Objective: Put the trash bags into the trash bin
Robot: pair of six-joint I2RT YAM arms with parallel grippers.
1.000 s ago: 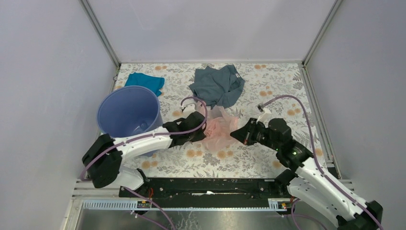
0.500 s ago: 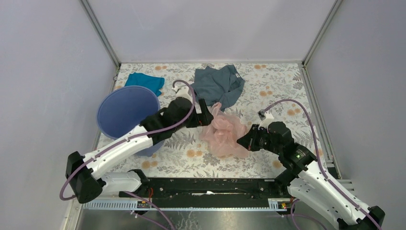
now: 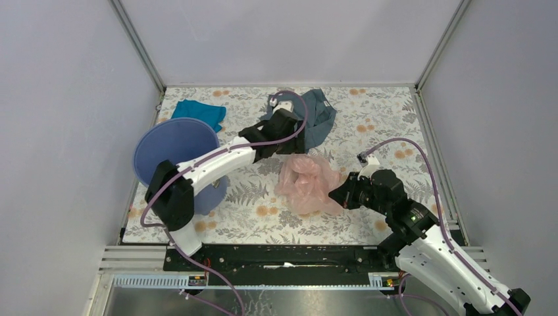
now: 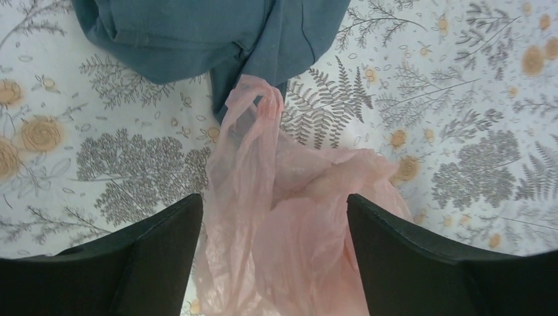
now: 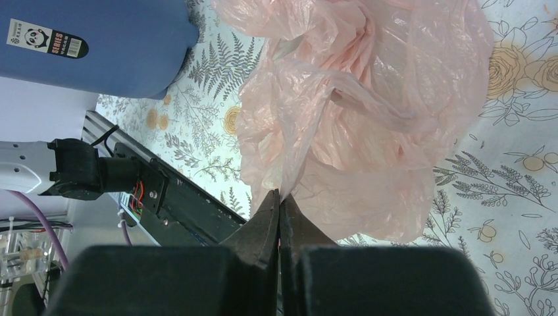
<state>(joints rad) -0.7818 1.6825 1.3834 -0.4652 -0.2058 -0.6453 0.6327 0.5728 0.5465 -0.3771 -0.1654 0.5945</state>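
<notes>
The pale pink trash bag (image 3: 306, 184) lies crumpled on the flowered table, right of centre. My left gripper (image 3: 287, 148) hovers open over the bag's far end. In the left wrist view its fingers (image 4: 164, 243) stand wide on either side of the bag (image 4: 296, 224) without touching it. My right gripper (image 3: 334, 194) is shut on the bag's near right edge. The right wrist view shows a pinch of film between the shut tips (image 5: 279, 194), with the bag (image 5: 368, 112) spread beyond. The blue-violet trash bin (image 3: 171, 155) stands at the left, partly behind my left arm.
A grey-blue garment (image 3: 312, 118) lies at the back, touching the bag's far tip (image 4: 197, 39). A teal cloth (image 3: 197, 112) lies behind the bin. Enclosure walls close in both sides. A black rail (image 3: 283, 253) runs along the near edge.
My left gripper has opened, let go of the bag and swung up and back toward the grey-blue garment. The bag has bunched up and shifted slightly right with my right gripper.
</notes>
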